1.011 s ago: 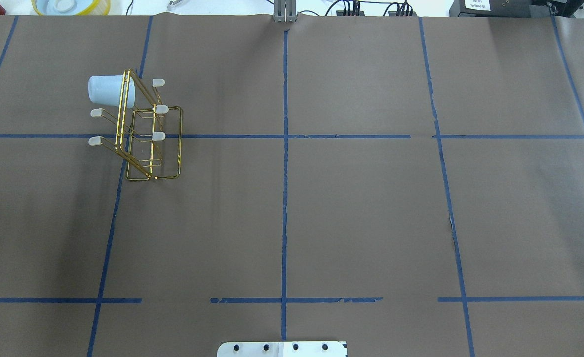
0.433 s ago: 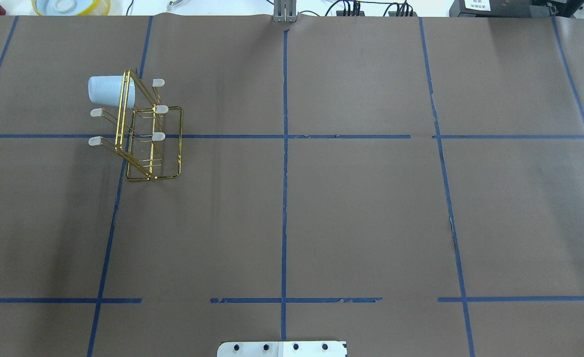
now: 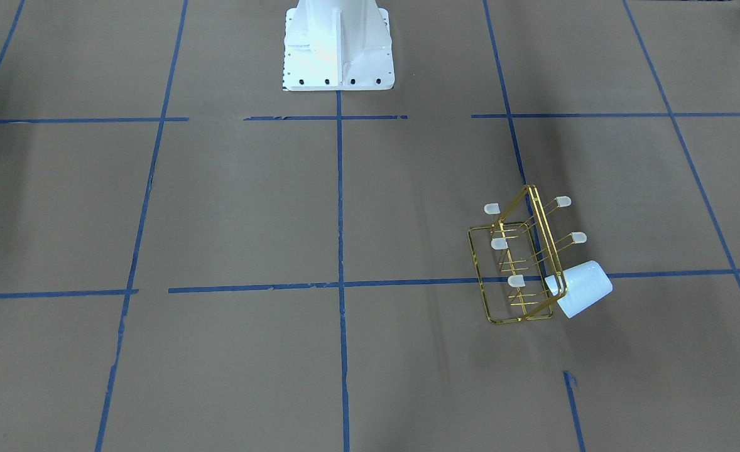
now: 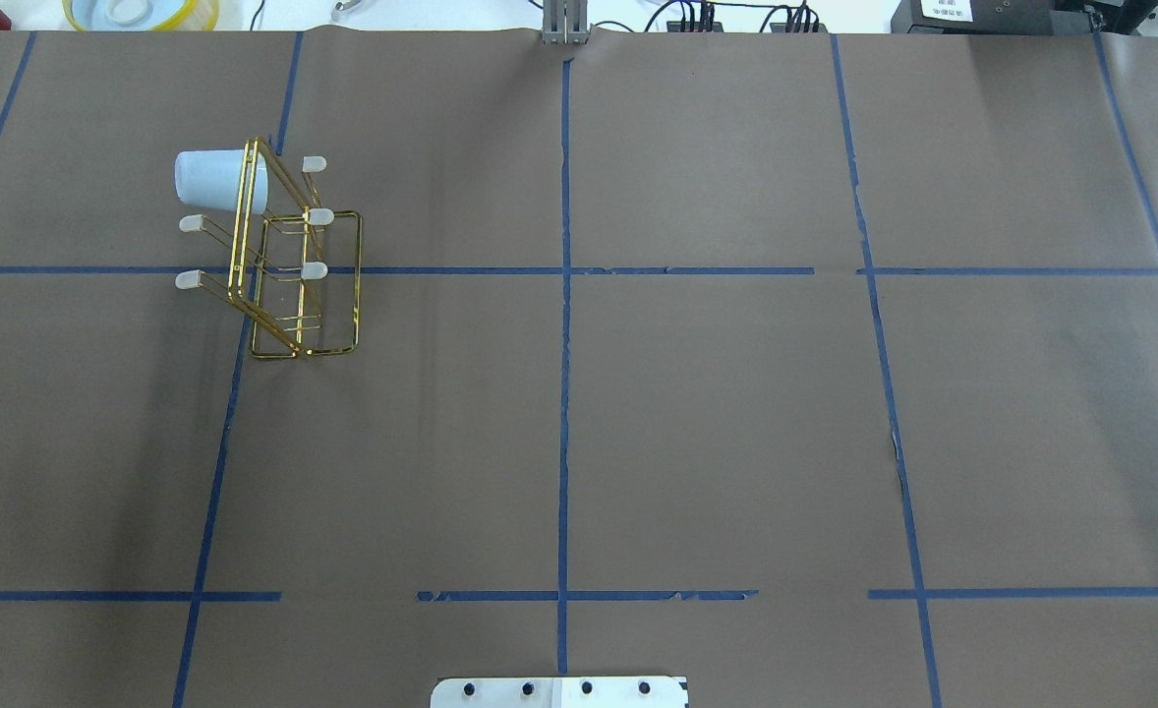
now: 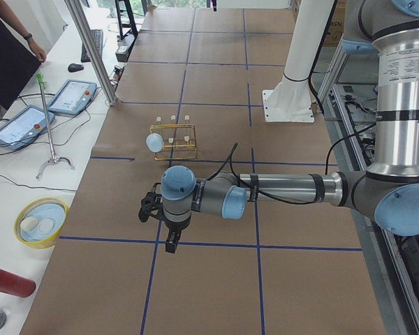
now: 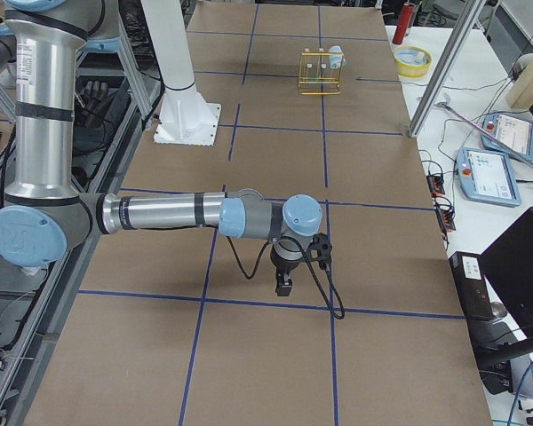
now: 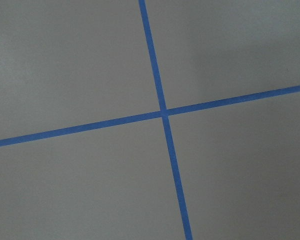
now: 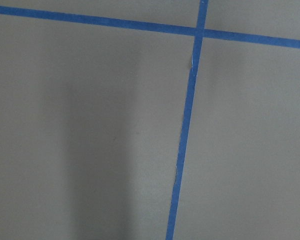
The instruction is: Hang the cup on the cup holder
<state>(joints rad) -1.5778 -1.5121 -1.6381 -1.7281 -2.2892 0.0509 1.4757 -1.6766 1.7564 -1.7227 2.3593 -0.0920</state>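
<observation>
Overhead exterior is showing me the small pale blue plastic cup (image 4: 210, 180) hanging mouth-first on the gold wire rack (image 4: 358, 275) so it is not sliding off; I cannot tell whether the left gripper (image 5: 170, 243) or right gripper (image 6: 284, 285) is apart.

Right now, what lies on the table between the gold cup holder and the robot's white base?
Only bare brown paper crossed by blue tape lines separates the cup holder from the white base, as the front-facing view shows.
</observation>
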